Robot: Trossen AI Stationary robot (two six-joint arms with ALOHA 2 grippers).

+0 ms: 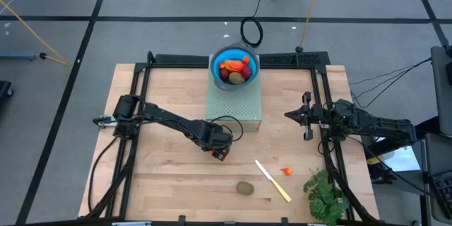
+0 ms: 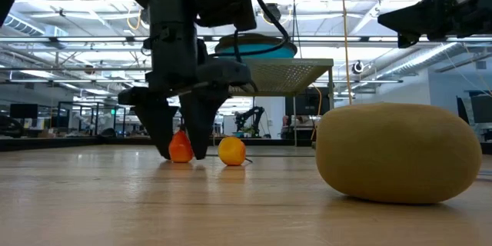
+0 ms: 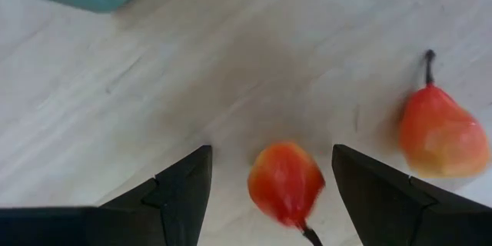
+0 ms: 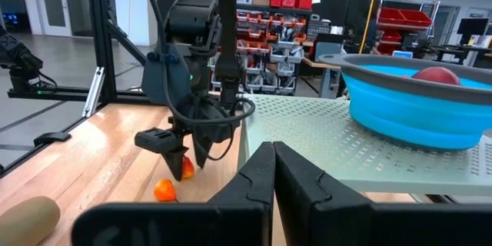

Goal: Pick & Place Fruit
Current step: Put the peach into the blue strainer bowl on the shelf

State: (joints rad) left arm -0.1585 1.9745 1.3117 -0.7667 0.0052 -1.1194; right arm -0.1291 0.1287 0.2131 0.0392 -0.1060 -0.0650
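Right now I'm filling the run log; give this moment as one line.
left gripper: fingers open around small orange-red fruit on table | right gripper: shut, waiting at right | bowl: holds fruit

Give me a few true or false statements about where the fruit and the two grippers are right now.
1. The left gripper is open around a small orange-red fruit. True.
2. The blue bowl is empty. False: it holds several fruit pieces.
3. The right gripper is shut and holds nothing. True.
4. The kiwi-like oval lies in the bowl. False: it lies on the table, near the knife.
5. A second small orange-red fruit lies on the table nearby. True.
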